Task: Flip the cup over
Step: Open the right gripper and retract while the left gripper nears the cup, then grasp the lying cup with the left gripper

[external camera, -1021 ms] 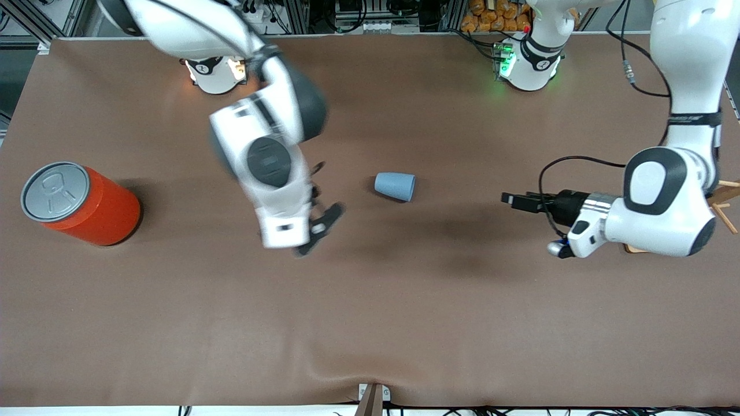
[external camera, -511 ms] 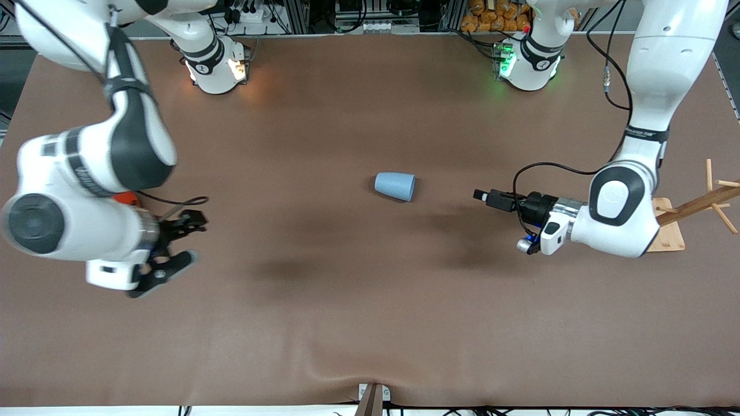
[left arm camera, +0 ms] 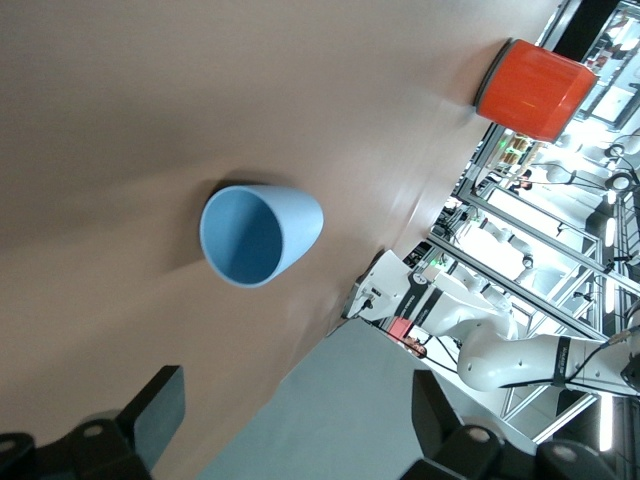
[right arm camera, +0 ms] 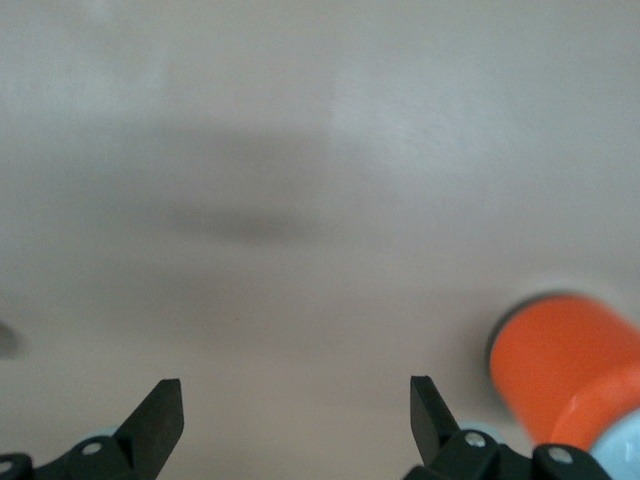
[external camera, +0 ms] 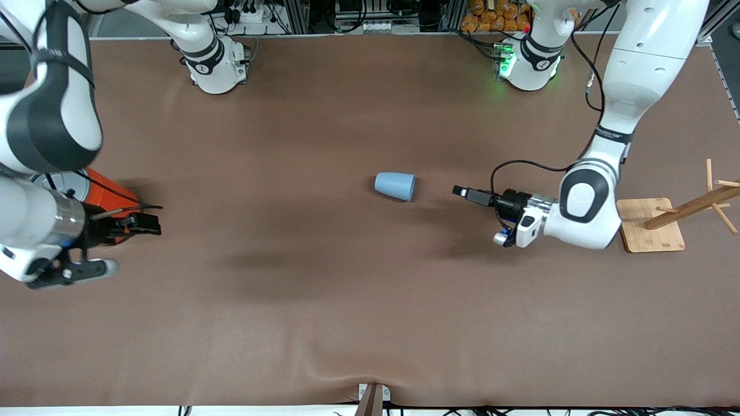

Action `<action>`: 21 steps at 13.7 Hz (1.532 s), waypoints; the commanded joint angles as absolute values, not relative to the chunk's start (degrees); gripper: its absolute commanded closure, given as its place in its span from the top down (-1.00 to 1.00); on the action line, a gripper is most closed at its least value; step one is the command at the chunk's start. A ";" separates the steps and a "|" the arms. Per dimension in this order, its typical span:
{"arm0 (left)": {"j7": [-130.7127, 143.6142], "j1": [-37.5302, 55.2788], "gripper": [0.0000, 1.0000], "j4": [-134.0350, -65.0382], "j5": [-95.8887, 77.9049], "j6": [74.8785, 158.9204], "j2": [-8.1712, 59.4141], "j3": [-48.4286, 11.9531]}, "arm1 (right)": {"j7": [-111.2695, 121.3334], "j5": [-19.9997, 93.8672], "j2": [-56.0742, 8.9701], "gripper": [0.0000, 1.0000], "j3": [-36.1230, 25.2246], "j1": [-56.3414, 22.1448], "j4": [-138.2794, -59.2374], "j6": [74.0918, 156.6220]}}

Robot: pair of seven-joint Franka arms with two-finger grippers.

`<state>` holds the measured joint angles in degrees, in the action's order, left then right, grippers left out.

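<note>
We note the small light blue tapered cup [external camera: 395, 186] lying on its side mid-table on the brown cloth [external camera: 347, 300], its mouth turned toward the left arm's end. The left gripper [external camera: 464, 193], fingers spread and empty, sits at the cup's 3 o'clock, near but apart. The right gripper [external camera: 124, 245], also spread and empty, hangs well off at 9 o'clock, beside the big orange can [external camera: 104, 199].
</note>
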<state>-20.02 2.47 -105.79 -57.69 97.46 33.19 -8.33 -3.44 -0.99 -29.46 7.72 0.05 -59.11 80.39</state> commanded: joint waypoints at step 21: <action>-41.22 13.62 0.85 -115.05 -79.80 111.35 36.74 -8.35 | -11.44 1.76 1.67 1.00 1.05 1.05 -89.03 89.99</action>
<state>-40.49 12.79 -115.08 -78.26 109.98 36.88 -8.50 -12.73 0.21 2.62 1.01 0.37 -90.61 89.68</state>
